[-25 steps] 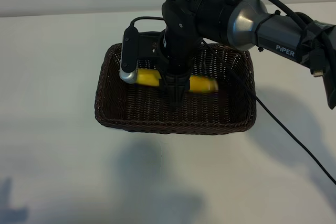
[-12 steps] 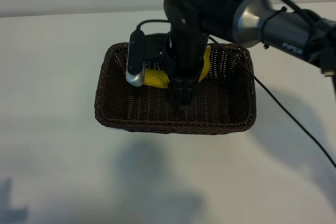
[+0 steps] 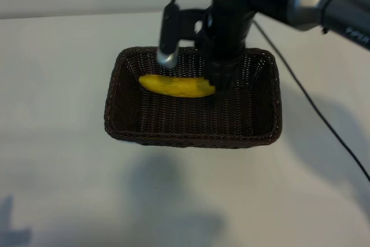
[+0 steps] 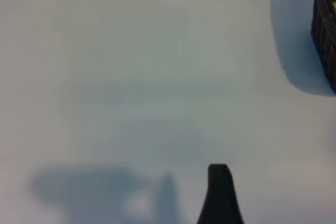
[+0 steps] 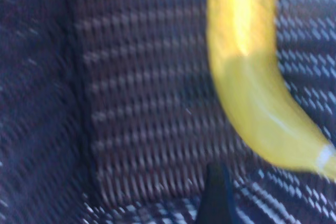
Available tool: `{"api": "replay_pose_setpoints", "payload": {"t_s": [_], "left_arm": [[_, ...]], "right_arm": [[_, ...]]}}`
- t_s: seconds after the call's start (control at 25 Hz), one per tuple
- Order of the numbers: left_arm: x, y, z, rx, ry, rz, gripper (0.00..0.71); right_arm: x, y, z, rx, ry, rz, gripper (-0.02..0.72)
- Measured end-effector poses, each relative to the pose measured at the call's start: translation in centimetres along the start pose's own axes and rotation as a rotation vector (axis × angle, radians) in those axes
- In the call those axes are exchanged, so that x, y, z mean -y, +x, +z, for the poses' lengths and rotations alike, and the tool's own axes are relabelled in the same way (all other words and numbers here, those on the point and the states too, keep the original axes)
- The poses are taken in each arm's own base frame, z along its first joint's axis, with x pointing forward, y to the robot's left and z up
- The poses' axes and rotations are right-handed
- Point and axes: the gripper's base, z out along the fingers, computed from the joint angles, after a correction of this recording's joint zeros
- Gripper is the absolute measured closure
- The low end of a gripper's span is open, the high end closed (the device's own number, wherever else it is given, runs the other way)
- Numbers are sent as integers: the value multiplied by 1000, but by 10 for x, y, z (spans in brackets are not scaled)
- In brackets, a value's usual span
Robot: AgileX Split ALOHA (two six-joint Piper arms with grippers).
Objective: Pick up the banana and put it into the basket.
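Observation:
The yellow banana (image 3: 176, 86) lies free on the floor of the dark woven basket (image 3: 191, 138), towards its far side. My right gripper (image 3: 218, 84) hangs over the basket's far right part, just off the banana's right end, open and empty. In the right wrist view the banana (image 5: 247, 77) rests on the wicker (image 5: 131, 103), apart from the one dark fingertip (image 5: 215, 200) that shows. The left arm is outside the exterior view. Its wrist view shows one dark fingertip (image 4: 219, 195) over bare table and a corner of the basket (image 4: 325, 30); it holds nothing.
The right arm's black cable (image 3: 324, 125) trails across the white table to the right of the basket. The arm's body and its wrist camera (image 3: 167, 56) stand over the basket's far rim. Arm shadows fall on the table in front.
The right gripper has let go of the banana and pulled up and back to the right. The banana now lies flat on the basket floor.

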Motion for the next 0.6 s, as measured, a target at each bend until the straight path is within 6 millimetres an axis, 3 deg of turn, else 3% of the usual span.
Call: {"api": "replay_pose_setpoints", "payload": {"t_s": [0.32,0.6], "left_arm": [[0,0,0,0,0,-2,152],[0,0,0,0,0,-2,152]], "right_arm": [[43,54,-7,-21,33,223,150],[78,113,-9,-46,69,738,150]]}}
